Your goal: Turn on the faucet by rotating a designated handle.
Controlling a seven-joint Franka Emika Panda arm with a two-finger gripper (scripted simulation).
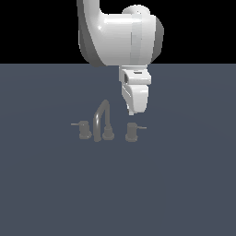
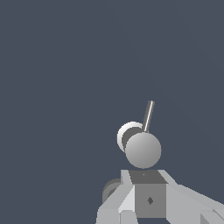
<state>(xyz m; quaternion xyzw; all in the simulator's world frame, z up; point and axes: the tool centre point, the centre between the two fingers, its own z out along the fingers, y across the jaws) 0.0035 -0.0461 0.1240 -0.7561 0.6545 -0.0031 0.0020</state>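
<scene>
White gripper (image 1: 132, 112) hung just above handle (image 1: 132, 131), clear of it, gripping nothing; jaw spread not discernible in either view. Handle lay straight below hand, at 6 o'clock in exterior view: squat grey knob, thin lever rod (image 1: 141, 127) pointing to 3 o'clock. Wrist view showed knob top (image 2: 143, 150) just ahead of fingers (image 2: 117, 201), rod's long axis running away from hand. Rest of faucet (image 1: 101, 120), arched spout and twin knob (image 1: 83, 129), stood toward 9 o'clock from handle. Judged next: short descent, then push on rod.
</scene>
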